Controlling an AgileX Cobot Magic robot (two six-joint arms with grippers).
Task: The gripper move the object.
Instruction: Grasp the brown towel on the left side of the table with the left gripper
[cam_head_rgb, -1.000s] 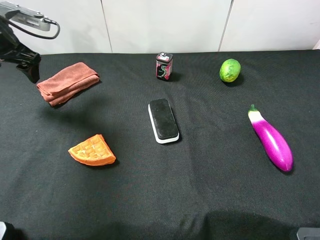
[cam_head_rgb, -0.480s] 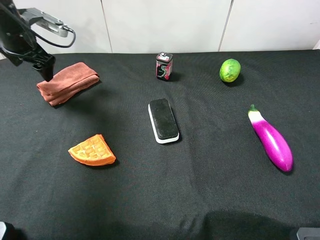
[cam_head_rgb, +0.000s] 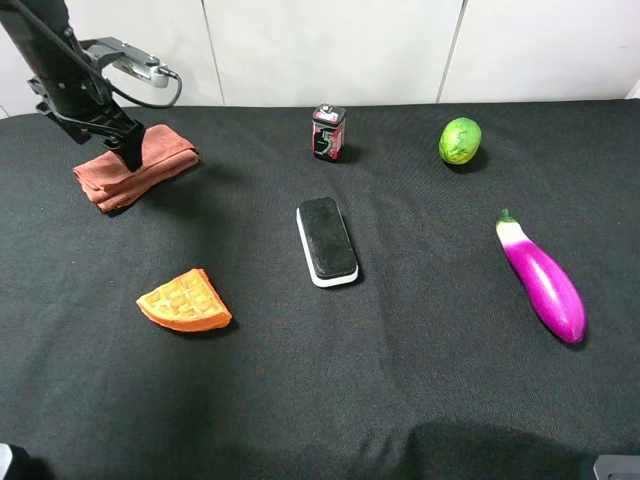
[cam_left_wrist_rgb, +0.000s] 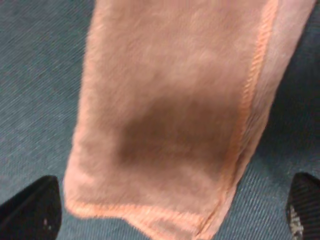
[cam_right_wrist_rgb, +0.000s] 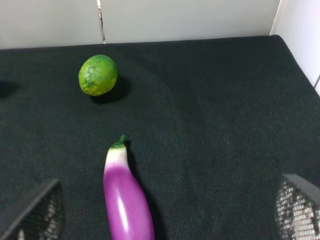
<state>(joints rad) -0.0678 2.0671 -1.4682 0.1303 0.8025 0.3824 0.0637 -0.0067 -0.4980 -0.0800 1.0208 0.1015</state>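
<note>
the towel (cam_head_rgb: 160, 155) lies folded on the black cloth (cam_head_rgb: 300, 390) near the far left corner of the table. the left gripper (cam_head_rgb: 131, 155) hangs right over it, on a dark arm that slants down from the upper left of the high view. in the left wrist view the towel is close and blurred and fills most of the frame, with a stitched hem along one side. the gripper's fingertips (cam_left_wrist_rgb: 30, 212) sit at opposite edges, spread wide, with the towel's end between them and nothing clamped. whether they touch the towel i cannot tell. nearer the front, well apart from the towel, lies an orange waffle (cam_head_rgb: 185, 302). a black eraser (cam_head_rgb: 327, 241) with a white base lies mid-table, and a small can (cam_head_rgb: 328, 132) stands upright behind it. a lime (cam_head_rgb: 460, 140) sits at the far right, and an eggplant (cam_head_rgb: 543, 280) lies nearer the front, stem toward the back. the right gripper (cam_right_wrist_rgb: 167, 212) is spread wide and empty, held well above the table and away from the eggplant.
</note>
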